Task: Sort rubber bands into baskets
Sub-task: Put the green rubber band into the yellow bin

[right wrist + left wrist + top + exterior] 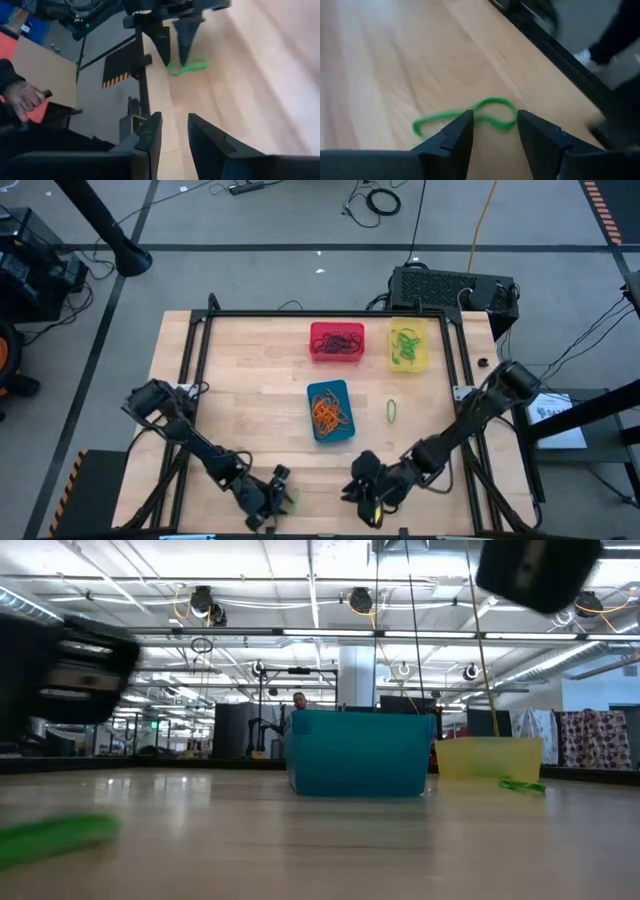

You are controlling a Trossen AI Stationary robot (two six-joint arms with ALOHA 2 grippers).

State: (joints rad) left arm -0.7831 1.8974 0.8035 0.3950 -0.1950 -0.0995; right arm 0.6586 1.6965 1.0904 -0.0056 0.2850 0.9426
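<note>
Lying just ahead of the left gripper [495,130], its fingers parted and empty, the green rubber band [465,116] stretches crosswise on the table's near edge, while the right gripper [175,132], also empty, sits farther off.

Pale smooth wooden table [250,400], glossy plastic baskets [331,412]

The wooden table [250,410] sits in a black frame [200,340]. Behind it stands a black box [450,288], with cables [380,200] lying on the grey floor. A person's hand [22,97] shows off the table's edge.
</note>
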